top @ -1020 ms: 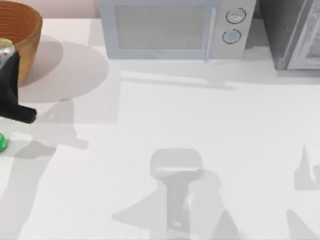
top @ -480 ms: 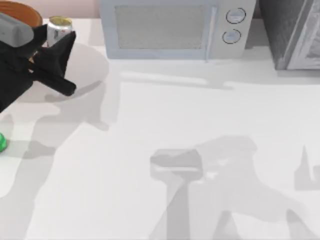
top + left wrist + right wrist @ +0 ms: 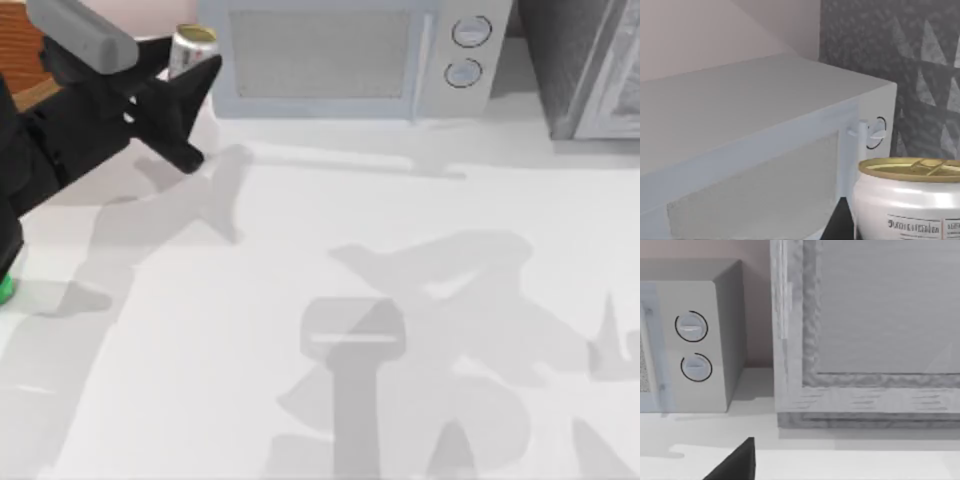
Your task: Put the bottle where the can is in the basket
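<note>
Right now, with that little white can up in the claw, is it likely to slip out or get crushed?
Probably neither. The can looks like smooth, glossy metal, so it may be a bit slippery, but rigid. The left gripper holds it upright beside the microwave; set down, it should stand, though on its side it would roll.

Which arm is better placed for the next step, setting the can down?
Left. Its pincer holds the can aloft near the microwave, away from the basket. It is also on the bottle's side, at the table's left edge.
</note>
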